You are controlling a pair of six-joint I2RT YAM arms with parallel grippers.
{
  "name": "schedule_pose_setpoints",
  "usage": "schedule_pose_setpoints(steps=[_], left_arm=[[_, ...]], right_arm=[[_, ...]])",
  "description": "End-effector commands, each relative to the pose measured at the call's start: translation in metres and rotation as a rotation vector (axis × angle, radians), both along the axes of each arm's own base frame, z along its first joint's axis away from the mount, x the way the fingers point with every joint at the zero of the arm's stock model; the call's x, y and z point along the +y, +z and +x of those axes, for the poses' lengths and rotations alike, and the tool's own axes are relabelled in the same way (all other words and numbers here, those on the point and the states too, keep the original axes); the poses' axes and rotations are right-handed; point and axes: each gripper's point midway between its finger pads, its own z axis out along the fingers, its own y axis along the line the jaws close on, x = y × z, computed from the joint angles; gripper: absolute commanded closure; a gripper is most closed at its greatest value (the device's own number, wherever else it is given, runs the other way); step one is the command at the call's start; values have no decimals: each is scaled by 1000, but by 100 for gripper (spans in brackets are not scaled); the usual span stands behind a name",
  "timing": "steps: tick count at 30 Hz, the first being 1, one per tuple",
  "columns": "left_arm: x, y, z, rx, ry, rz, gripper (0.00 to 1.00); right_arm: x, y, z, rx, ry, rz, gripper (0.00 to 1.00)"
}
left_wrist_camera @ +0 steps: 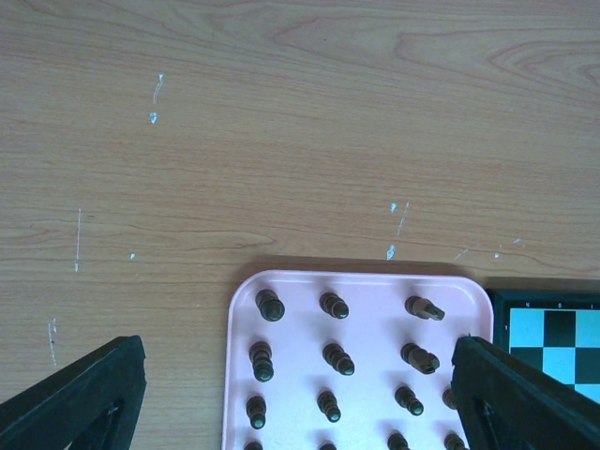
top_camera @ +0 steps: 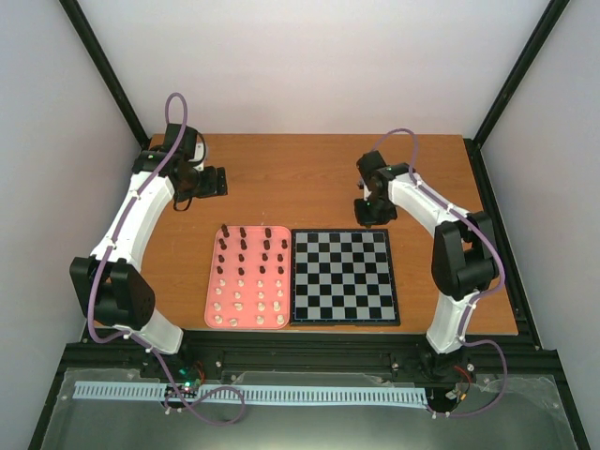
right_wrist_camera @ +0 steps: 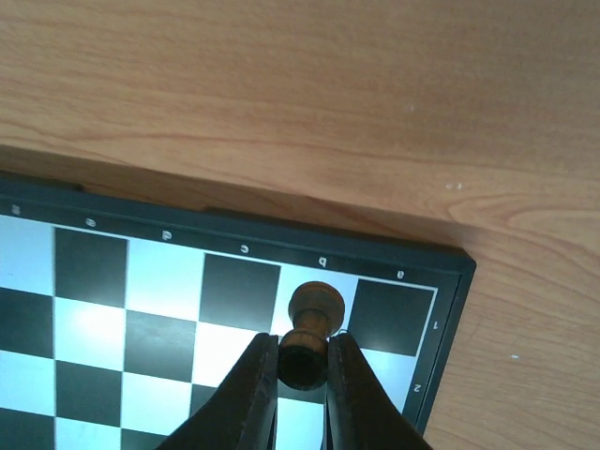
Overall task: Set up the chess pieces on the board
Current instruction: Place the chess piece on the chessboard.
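Observation:
The chessboard [top_camera: 343, 276] lies at the table's middle right, with no pieces visible on it in the top view. Dark and cream chess pieces [top_camera: 246, 277] stand in rows on a pink tray [top_camera: 212, 298] just left of it. My right gripper [top_camera: 368, 212] hovers at the board's far edge, shut on a dark chess piece [right_wrist_camera: 310, 333] over the pale square near the board's corner [right_wrist_camera: 441, 281]. My left gripper [top_camera: 217, 181] is open and empty beyond the tray; its fingers [left_wrist_camera: 84, 394] frame dark pieces [left_wrist_camera: 269, 305] on the tray [left_wrist_camera: 366, 291].
The wooden table [top_camera: 281, 178] has black frame posts at its back corners. The arm bases sit at the near edge. A white slotted strip [top_camera: 253, 394] lies below the table's front.

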Motion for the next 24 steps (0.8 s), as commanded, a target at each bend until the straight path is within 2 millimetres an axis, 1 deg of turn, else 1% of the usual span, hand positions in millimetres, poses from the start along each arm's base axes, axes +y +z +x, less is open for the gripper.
schedule_pose_setpoints(steps=[1,7,14,24], left_arm=[[-3,2,-2,5,-7,-9,0],[-3,-1,-2,13,-8,-8,0],[-3,-3,-2,17,-9,-9,0],[-3,-6,-1,25,-9,-7,0]], right_arm=[[-4,-12,-5,8,-11,31,97],[-22,-23,-8,31,-42,2,97],[-38,-29,-16,57,-54,-20,97],[-45,-38,-15,77,-63,-21,97]])
